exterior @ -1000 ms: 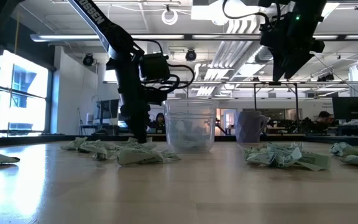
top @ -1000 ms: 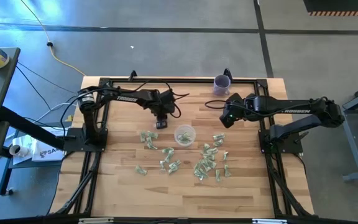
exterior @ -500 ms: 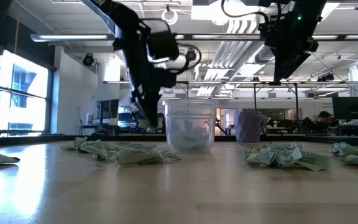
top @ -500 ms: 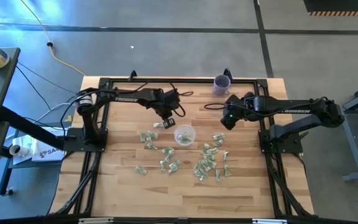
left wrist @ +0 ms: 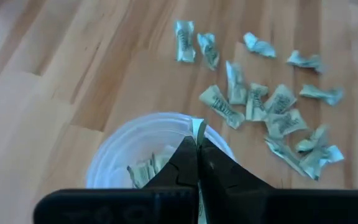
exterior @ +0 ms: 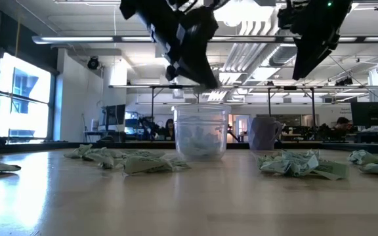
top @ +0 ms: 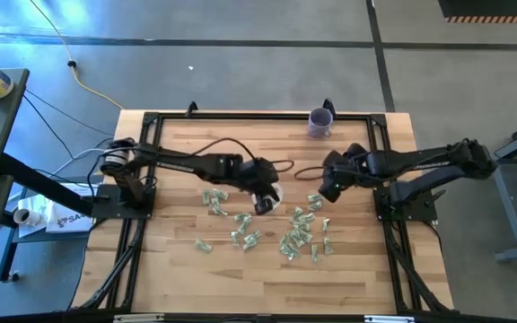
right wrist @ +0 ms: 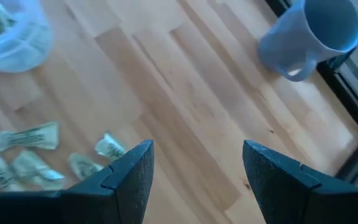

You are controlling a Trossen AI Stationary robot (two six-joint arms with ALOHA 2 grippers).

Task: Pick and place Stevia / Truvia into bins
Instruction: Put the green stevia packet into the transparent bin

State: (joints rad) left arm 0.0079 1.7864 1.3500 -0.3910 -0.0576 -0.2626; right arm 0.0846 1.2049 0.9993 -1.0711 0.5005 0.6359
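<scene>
Pale green and white sachets lie scattered on the wooden table, to the left of, to the right of and nearer than the clear cup. The cup stands upright and has several sachets inside. My left gripper hovers just above the cup's rim, shut on one sachet. In the high view the left gripper partly covers the cup. My right gripper is open and held above the table to the right of the cup, over loose sachets. My left gripper pinches one sachet between its two fingers. Only the sachet's pale end shows past the fingertips. The fingers slant down from above, and the sachet is lifted clear, over the cup's opening.
A bluish mug stands at the table's far edge, near the black frame rail. Cables trail over the table behind the cup. Bare wood lies along the near edge.
My left gripper has risen from the table left of the cup, turned, and swung toward the table's right until it is over the cup. My right gripper has moved a little toward the near edge, over the sachets right of the cup.
</scene>
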